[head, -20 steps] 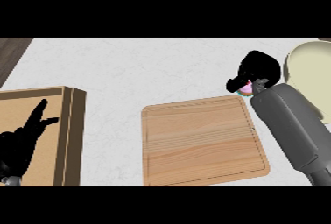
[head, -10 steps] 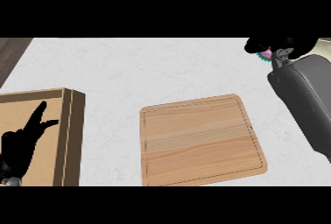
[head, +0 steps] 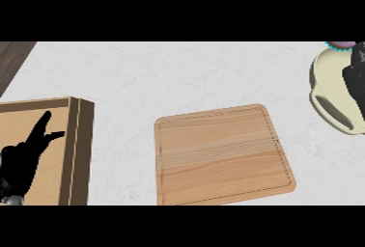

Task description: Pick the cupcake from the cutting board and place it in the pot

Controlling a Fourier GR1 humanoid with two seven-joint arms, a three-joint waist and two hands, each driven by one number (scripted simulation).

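Observation:
The cupcake (head: 341, 45), with a teal wrapper and pink frosting, peeks in at the top right corner, over the far rim of the cream pot (head: 327, 99). My right hand (head: 355, 82) is a dark shape at the right edge above the pot, curled on the cupcake and mostly cut off by the edge. The wooden cutting board (head: 224, 154) lies bare in the middle of the counter. My left hand (head: 21, 164) rests open with fingers up at the lower left.
A light wooden box (head: 75, 144) stands at the left under my left hand. White marbled counter (head: 178, 77) surrounds the board. A dark strip (head: 10, 58) marks the counter's far left edge.
My right hand has carried the cupcake further right and away from the board, now over the pot, with the forearm leaving the view. The left hand has not moved.

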